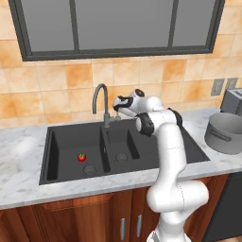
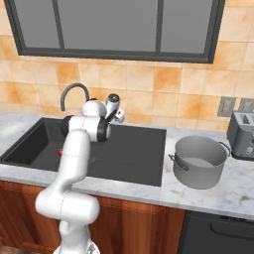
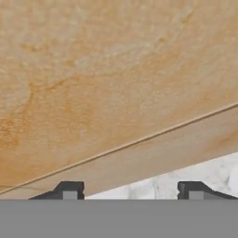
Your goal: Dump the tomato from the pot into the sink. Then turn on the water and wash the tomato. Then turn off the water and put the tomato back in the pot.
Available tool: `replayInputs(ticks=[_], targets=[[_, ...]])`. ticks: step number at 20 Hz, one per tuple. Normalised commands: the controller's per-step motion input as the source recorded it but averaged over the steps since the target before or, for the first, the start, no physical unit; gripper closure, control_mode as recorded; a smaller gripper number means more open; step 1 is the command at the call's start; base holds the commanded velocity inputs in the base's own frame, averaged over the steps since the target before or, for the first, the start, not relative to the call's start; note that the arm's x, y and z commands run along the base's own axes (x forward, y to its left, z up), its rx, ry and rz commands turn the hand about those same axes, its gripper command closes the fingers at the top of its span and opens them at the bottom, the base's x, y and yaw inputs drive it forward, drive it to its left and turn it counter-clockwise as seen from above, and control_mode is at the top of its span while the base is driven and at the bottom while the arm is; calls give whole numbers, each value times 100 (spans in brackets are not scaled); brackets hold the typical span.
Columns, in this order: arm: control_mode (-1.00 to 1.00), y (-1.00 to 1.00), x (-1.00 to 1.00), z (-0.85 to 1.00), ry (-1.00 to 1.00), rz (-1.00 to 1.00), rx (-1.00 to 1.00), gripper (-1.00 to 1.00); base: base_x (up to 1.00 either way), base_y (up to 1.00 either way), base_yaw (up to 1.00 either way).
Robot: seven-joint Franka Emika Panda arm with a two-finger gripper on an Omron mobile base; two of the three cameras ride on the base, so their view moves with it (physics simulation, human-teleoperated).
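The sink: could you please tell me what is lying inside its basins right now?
In the sink, the tomato lies on the wide basin's floor near its round drain. The smaller basin shows just its drain. In the right base view the arm covers most of the tomato.

This is a home kitchen. A dark charcoal double-basin sink sits in a white marble counter above brown wooden cabinets. Orange-beige ceramic wall tiles run beneath a dark-framed window. A wide grey metal pot and a grey toaster stand on the counter.
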Motion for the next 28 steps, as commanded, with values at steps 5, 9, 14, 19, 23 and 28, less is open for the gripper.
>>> replayInputs(ticks=[5, 9, 14, 19, 23, 28], targets=[[-100, -45, -53, 47, -3, -4, -1, -100, 0, 0, 0], [-100, -38, -100, 89, -9, -7, 0, -100, 0, 0, 0], [-100, -14, -100, 88, -7, -4, 0, -100, 0, 0, 0], [-100, 1, -100, 96, -1, 0, 0, -100, 0, 0, 0], [-100, 14, -100, 98, 0, 0, 0, -100, 0, 0, 0], [-100, 32, -100, 73, 11, 0, 0, -100, 0, 0, 0]])
